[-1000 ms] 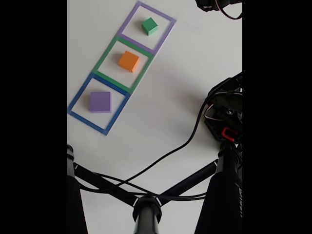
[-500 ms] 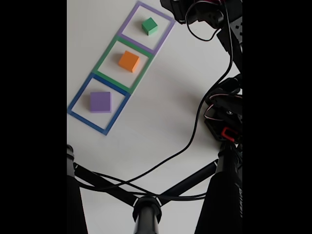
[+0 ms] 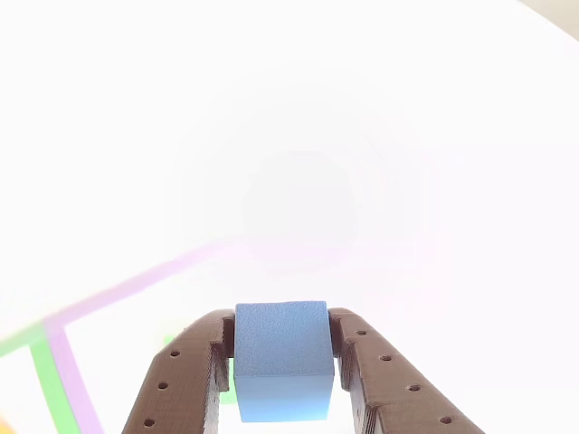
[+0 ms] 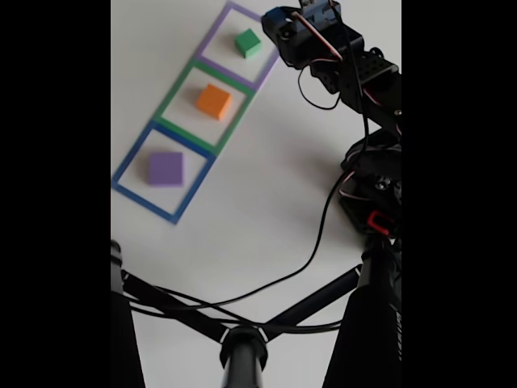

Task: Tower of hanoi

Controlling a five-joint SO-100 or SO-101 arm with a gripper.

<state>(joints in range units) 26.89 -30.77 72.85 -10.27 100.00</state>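
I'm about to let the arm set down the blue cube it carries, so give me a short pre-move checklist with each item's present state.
1. Blue cube clamped between both gripper fingers: ok.
2. Cube square in the grip, not tilted: ok.
3. Green cube inside the purple outline: ok.
4. Orange cube in the green outline, purple cube in the blue outline: ok.
5. Gripper's height above the table: cannot tell; the other view is overexposed.
6. Cable away from the cubes: ok.

Claw (image 3: 282, 384) fingers cut by bottom edge; table (image 3: 298, 136) overexposed, washed out.
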